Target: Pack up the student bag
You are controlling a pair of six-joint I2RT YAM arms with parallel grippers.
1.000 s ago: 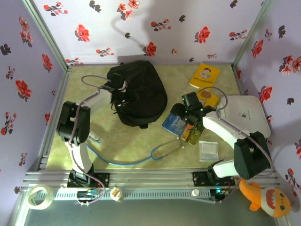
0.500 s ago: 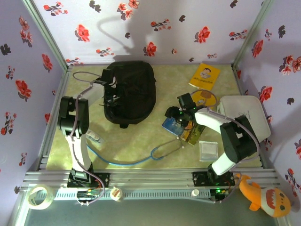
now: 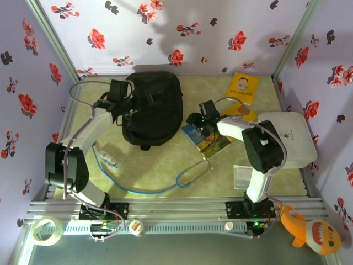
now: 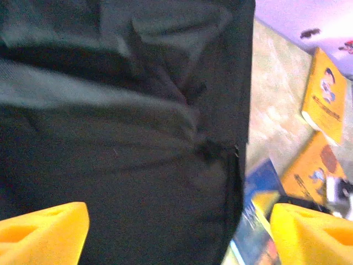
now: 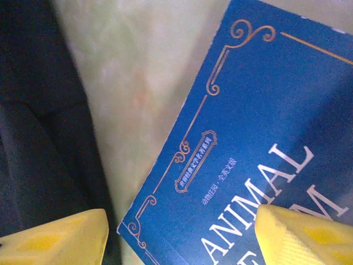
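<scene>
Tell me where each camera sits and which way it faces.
Top external: above and behind the bases, looking down; both arms, left gripper at the student bag, right gripper over the blue book.
Left wrist: on the left arm, facing the bag; yellow fingers at bottom corners.
Right wrist: close above the blue book's cover; yellow fingers at bottom corners.
Shared: both wrist views show bag and blue book.

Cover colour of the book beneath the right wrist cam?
The book is blue, with gold scrollwork and white lettering; right wrist view shows it best.
</scene>
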